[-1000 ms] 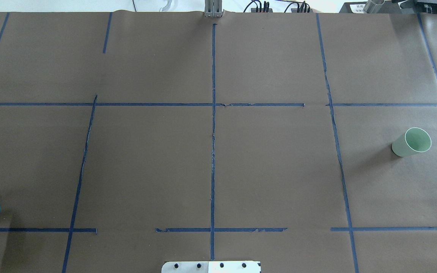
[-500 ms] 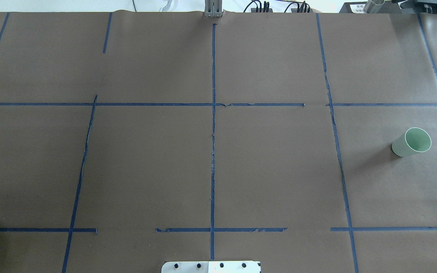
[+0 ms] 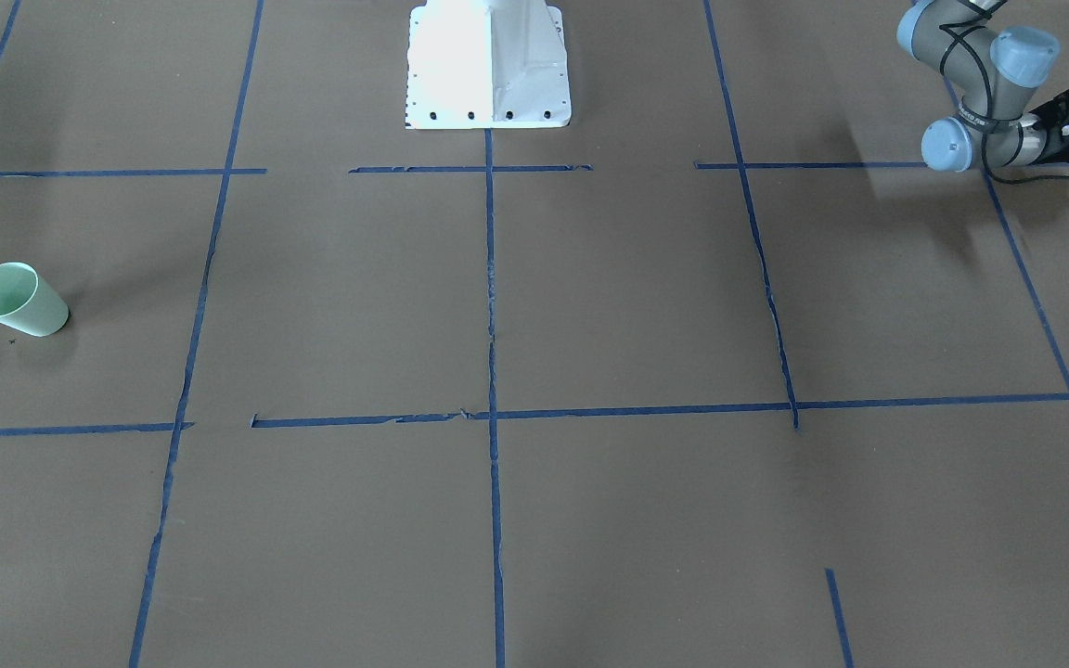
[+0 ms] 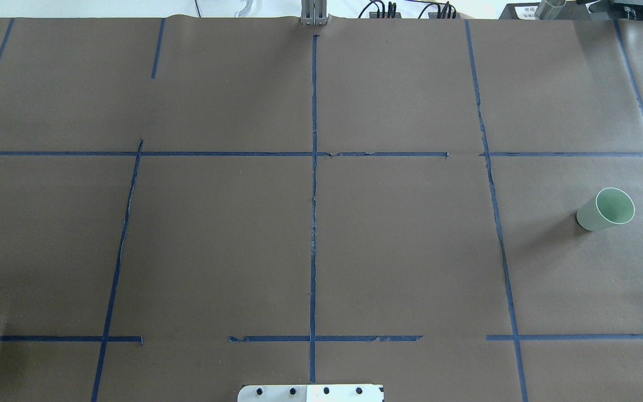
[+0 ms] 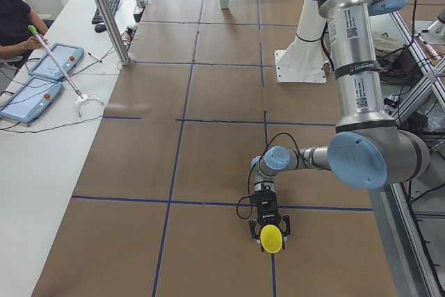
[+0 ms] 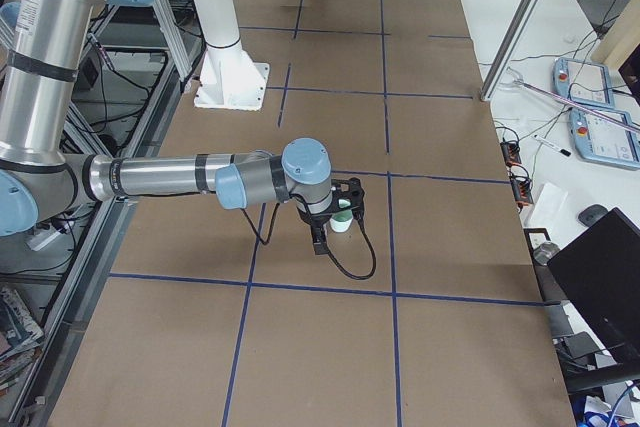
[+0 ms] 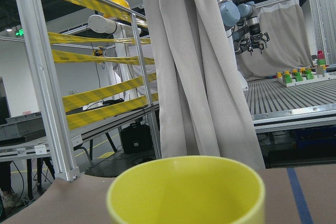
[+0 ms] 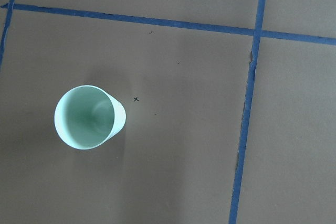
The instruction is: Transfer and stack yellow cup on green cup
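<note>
1. Your yellow cup (image 7: 186, 190) is near the left edge of the table (image 4: 411, 251), close to the corner on the robot's side.
2. The left gripper (image 5: 270, 227) lies low there, with a finger on each side of the yellow cup. You cannot tell if it squeezes the cup or only sits around it.
3. The green cup (image 4: 606, 209) stands mouth up near the right edge, about halfway along it. A tiny x mark (image 8: 136, 99) is just beside it.
4. The right gripper (image 6: 342, 209) hangs above the green cup, apart from it. It is open.
5. Between the two cups you see only the brown table top and its blue tape lines (image 4: 313, 223). The white base plate (image 3: 488, 65) sits at the middle of the robot's edge.
6. Past the far edge there is a white side table (image 5: 42, 144) with two tablets (image 5: 55, 60). A person (image 5: 14, 19) there holds a long stick (image 5: 59, 64). A metal post (image 5: 104, 12) stands by that edge.
</note>
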Tool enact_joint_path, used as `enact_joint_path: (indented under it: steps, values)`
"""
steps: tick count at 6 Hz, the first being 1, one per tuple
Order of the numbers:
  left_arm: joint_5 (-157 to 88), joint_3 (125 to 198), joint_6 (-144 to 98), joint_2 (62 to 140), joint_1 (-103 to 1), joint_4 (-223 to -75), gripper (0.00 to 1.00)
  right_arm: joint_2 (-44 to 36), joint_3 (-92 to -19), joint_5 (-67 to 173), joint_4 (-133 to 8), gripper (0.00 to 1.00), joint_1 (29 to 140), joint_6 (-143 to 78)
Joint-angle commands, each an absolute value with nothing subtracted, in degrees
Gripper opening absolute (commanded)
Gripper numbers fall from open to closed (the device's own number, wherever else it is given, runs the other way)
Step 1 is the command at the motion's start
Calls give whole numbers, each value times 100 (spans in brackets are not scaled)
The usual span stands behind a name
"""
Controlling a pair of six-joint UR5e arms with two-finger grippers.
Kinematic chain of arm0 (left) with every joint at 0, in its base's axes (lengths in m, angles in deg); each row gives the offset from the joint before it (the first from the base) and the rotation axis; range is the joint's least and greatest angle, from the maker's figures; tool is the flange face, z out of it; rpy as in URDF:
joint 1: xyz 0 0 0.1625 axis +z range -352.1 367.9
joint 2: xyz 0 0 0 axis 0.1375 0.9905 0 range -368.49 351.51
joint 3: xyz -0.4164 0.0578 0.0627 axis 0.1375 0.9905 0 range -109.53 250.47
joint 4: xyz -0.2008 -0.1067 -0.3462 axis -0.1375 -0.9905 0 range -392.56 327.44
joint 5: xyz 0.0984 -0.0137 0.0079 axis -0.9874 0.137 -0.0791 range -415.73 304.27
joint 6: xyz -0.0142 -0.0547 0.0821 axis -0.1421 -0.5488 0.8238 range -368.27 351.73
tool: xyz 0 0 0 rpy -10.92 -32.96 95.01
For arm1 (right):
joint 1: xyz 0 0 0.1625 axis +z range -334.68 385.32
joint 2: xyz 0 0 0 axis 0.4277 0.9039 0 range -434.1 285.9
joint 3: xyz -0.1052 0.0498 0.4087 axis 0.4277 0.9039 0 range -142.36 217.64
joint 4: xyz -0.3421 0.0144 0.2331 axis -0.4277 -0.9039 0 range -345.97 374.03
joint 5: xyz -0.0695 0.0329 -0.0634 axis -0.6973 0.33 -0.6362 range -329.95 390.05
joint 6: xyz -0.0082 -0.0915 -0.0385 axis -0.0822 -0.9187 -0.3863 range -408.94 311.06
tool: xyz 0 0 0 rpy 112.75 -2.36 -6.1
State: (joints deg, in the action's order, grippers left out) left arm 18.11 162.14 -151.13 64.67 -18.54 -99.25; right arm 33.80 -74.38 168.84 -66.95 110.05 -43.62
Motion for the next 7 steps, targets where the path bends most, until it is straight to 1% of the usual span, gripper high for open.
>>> enact_joint_path:
  steps: [1, 2, 3, 4, 6, 7]
  values:
    - [715, 16808, -14198, 6770, -2451, -10390, 3, 3478, -7459, 17215, -6683, 100, 11014, -4358]
    - [137, 16881, -13838, 7050, -2453, -10453, 3, 3479, -7442, 17226, -6692, 100, 11014, -4341]
    - [-330, 16943, -13052, 7609, -2531, -10497, 3, 3471, -7442, 17234, -6683, 100, 11005, -4358]
    - [-717, 16917, -12722, 7963, -2532, -11037, 3, 3427, -7450, 17348, -6518, 100, 10979, -4367]
    - [-1230, 16908, -11327, 8552, -2480, -12441, 5, 3409, -7459, 17375, -6148, 100, 10734, -4340]
    - [-1231, 16865, -10590, 8712, -2479, -13902, 8, 3392, -7459, 17375, -5851, 100, 10541, -4340]
